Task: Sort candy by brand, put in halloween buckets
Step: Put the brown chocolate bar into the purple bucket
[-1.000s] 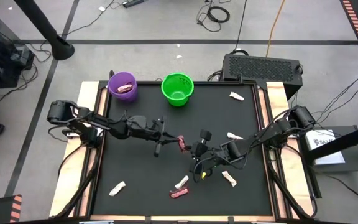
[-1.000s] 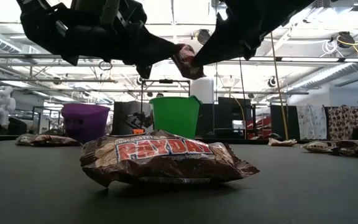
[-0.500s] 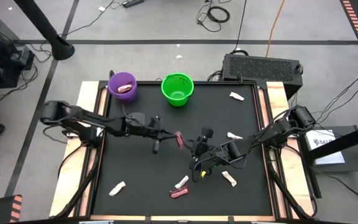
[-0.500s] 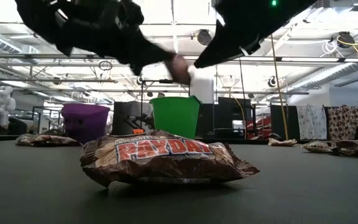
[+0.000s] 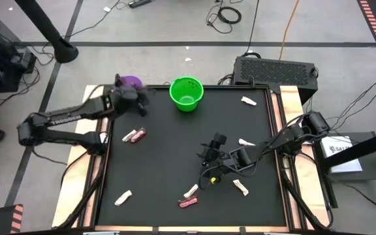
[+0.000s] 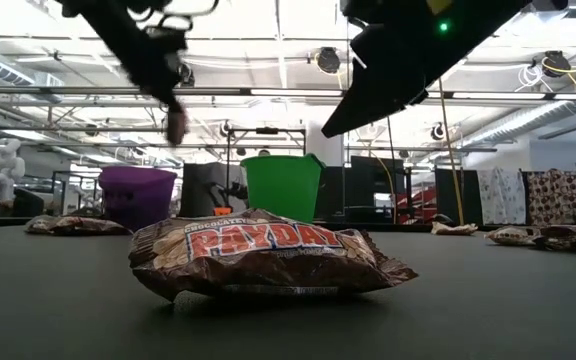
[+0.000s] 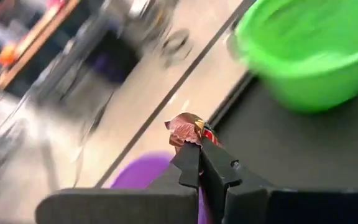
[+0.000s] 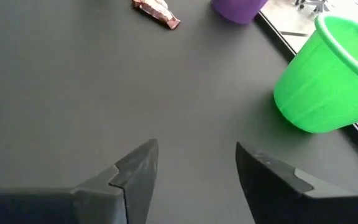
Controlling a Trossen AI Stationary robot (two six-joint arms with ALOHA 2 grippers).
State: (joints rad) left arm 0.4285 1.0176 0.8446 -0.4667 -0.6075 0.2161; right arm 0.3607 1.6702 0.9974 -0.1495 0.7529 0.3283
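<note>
Near edge of the counter (image 5: 155,176): loose white and pink-red bars. Mid-counter, right hand (image 5: 209,151) hangs low, fingers spread, holding nothing. Left of it, one pink-red bar (image 5: 134,136) lies flat. Far side: left hand (image 7: 194,152) pinches a pink-red candy (image 7: 188,129) above the purple bucket (image 5: 132,81); green bucket (image 5: 187,93) just right of it.

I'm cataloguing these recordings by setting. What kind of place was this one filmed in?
Most likely a robotics lab or workshop. Two robot arms work at a black table on a grey floor strewn with cables, and the low view shows open ceiling trusses and equipment racks behind.
</note>
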